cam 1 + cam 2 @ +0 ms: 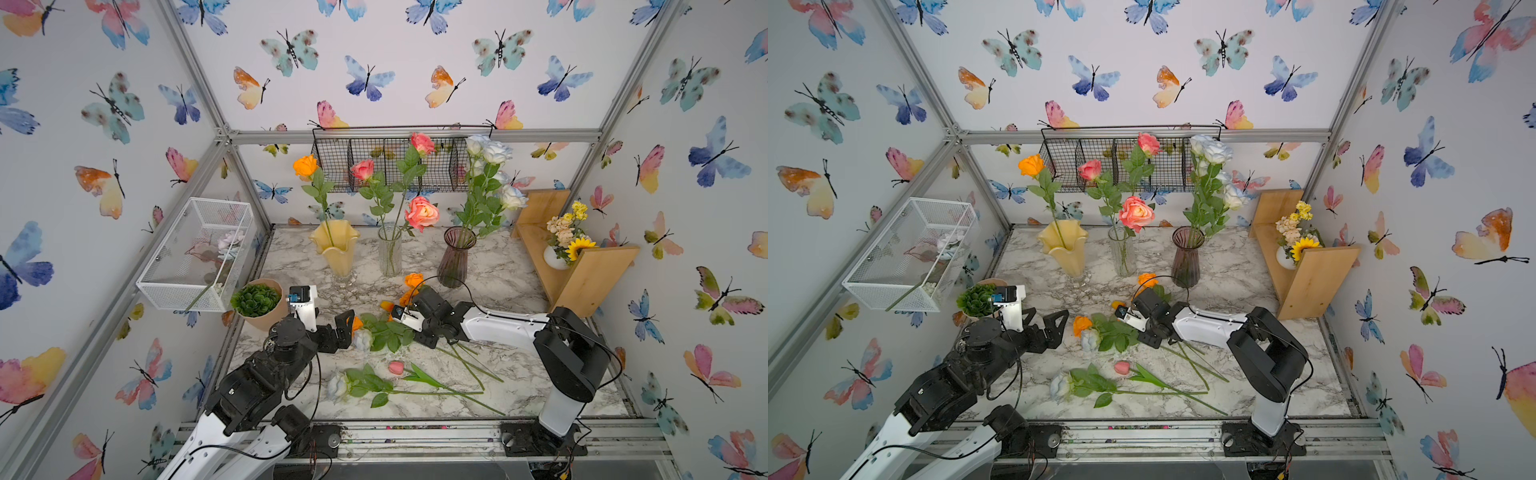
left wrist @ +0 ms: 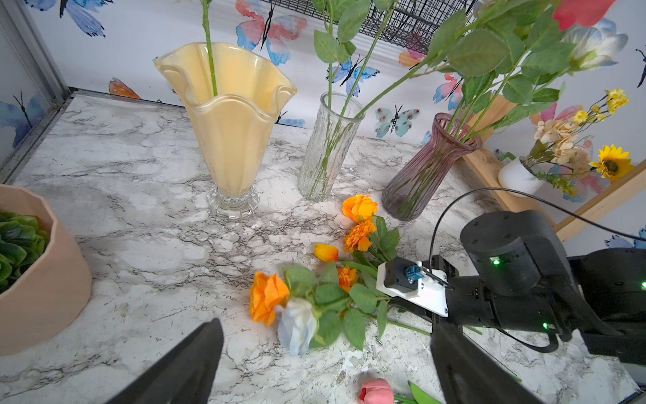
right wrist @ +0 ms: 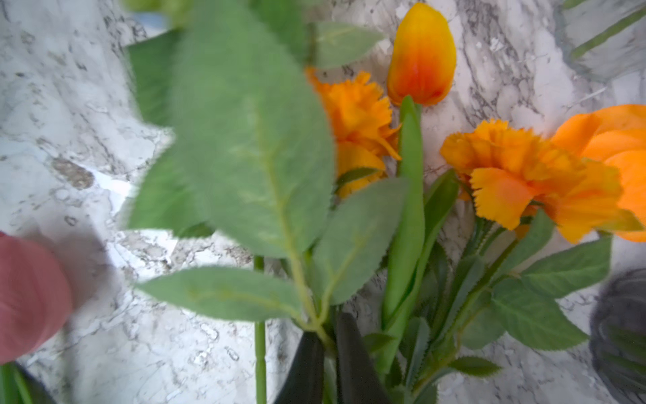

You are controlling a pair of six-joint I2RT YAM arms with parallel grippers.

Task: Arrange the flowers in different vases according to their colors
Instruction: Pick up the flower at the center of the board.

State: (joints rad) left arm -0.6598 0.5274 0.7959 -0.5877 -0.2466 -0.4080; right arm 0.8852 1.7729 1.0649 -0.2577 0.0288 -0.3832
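At the back stand three vases: a yellow ruffled one (image 1: 334, 249) with an orange rose (image 1: 305, 165), a clear ribbed one (image 1: 390, 253) with pink roses (image 1: 422, 212), and a purple one (image 1: 456, 257) with white roses (image 1: 488, 151). Loose flowers lie mid-table: an orange rose (image 2: 267, 300), a white rose (image 2: 297, 325), marigolds (image 2: 358, 238), an orange tulip (image 2: 325, 252). Nearer the front lie a pink tulip (image 1: 396, 367) and another white rose (image 1: 337, 385). My right gripper (image 3: 330, 346) is shut on a leafy green stem in the heap. My left gripper (image 2: 325, 363) hangs open just short of the orange rose.
A tan pot of green succulent (image 1: 259, 305) sits beside my left arm. A white mesh basket (image 1: 195, 253) hangs on the left wall and a black wire basket (image 1: 386, 162) on the back wall. A wooden shelf (image 1: 590, 274) at right holds a sunflower bouquet (image 1: 567, 241).
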